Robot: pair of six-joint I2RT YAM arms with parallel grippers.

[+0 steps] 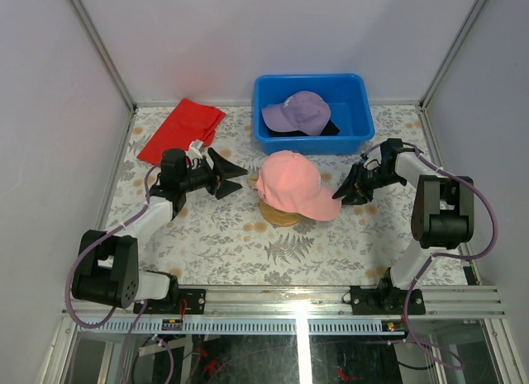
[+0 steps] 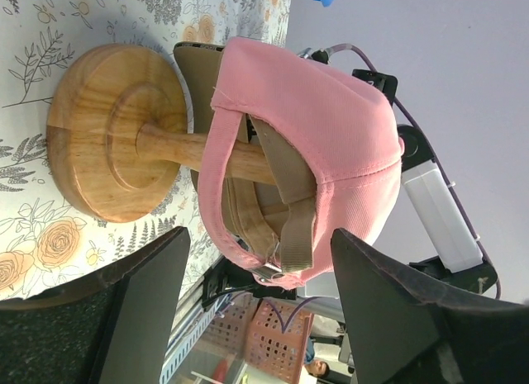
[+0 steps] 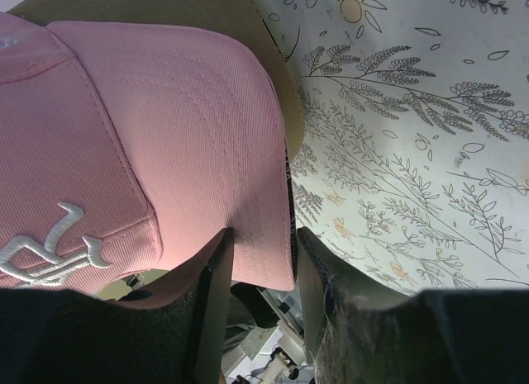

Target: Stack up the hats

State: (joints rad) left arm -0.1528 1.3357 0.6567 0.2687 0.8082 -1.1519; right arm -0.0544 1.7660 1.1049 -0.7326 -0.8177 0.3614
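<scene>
The pink cap [image 1: 289, 184] sits on top of the tan cap [image 2: 294, 204], both on the wooden stand [image 1: 278, 216] at the table's middle. In the left wrist view I see the pink cap [image 2: 331, 128] from behind, with the tan strap inside it. My left gripper [image 1: 229, 174] is open and empty, a short way left of the stand; its fingers [image 2: 260, 235] frame the caps from a distance. My right gripper [image 1: 347, 190] is closed, its fingers [image 3: 260, 252] pinching the side edge of the pink brim [image 3: 207, 136]. The purple cap [image 1: 296, 111] lies on the black cap [image 1: 329, 129] in the bin.
A blue plastic bin [image 1: 310, 142] stands at the back middle. A folded red cloth [image 1: 180, 130] lies at the back left, close behind my left arm. The stand's round wooden base [image 2: 107, 144] rests on the flowered tablecloth. White walls close in both sides.
</scene>
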